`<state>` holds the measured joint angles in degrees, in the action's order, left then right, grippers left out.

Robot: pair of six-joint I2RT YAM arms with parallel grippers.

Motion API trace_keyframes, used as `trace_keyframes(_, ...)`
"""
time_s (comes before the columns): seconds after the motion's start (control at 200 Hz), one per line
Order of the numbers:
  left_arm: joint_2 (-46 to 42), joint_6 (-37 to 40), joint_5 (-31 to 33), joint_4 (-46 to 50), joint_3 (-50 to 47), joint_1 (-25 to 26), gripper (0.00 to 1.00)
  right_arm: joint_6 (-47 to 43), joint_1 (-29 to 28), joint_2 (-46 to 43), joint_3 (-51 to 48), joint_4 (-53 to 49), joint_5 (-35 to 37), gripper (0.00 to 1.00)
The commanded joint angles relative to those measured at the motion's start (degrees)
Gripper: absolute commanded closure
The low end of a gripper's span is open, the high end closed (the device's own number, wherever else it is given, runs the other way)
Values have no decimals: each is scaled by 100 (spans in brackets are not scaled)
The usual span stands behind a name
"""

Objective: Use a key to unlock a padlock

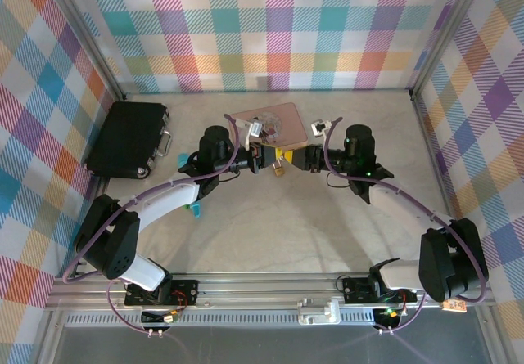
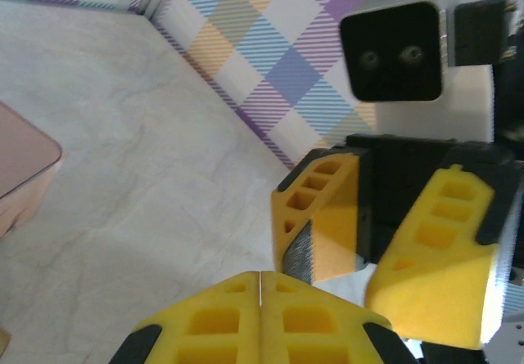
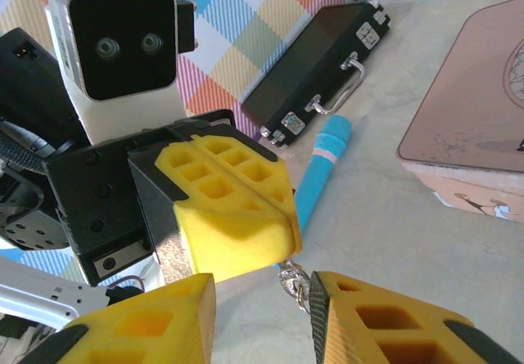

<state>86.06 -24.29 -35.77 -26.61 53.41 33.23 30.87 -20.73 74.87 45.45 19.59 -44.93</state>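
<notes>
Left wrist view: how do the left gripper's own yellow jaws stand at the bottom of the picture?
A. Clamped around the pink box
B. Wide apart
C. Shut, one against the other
C: the left gripper has its two yellow jaws pressed together along a thin seam, with no gap between them.

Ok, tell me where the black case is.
In the top view the black case lies far left on the table, by the left wall, left of the pink box.
</notes>
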Motion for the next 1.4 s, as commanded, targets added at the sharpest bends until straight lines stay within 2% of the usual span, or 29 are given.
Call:
trace_keyframes(0.0, -45, -252, -273, -549, 102, -19, 100, 68, -14, 37, -74, 469, -194, 65)
trace_keyframes(0.37, 24, -610, -308, -1050, -2, -10, 100, 502, -23, 342, -186, 1115, -392, 69)
trace_keyframes(0.595, 68, -739, -300, -1250, -50, -10, 100, 590, -27, 370, -186, 1200, -438, 77)
trace_keyframes(0.85, 113, -903, -308, -1487, -136, -1, 100, 995, -37, 549, -203, 1842, -548, 77)
trace_keyframes(1.06, 114, -966, -317, -1604, -204, 6, 100, 1096, -80, 625, -176, 1970, -557, 75)
trace_keyframes(1.15, 92, -965, -291, -1602, -231, 7, 100, 1078, -85, 621, -156, 1928, -583, 82)
trace_keyframes(1.195, 83, -963, -285, -1603, -234, 8, 100, 1070, -83, 625, -146, 1909, -588, 88)
trace_keyframes(1.24, 70, -964, -272, -1611, -236, 3, 100, 1061, -87, 634, -150, 1891, -596, 100)
trace_keyframes(1.395, -20, -971, -95, -1631, -310, -1, 100, 987, -85, 567, -175, 1782, -529, 100)
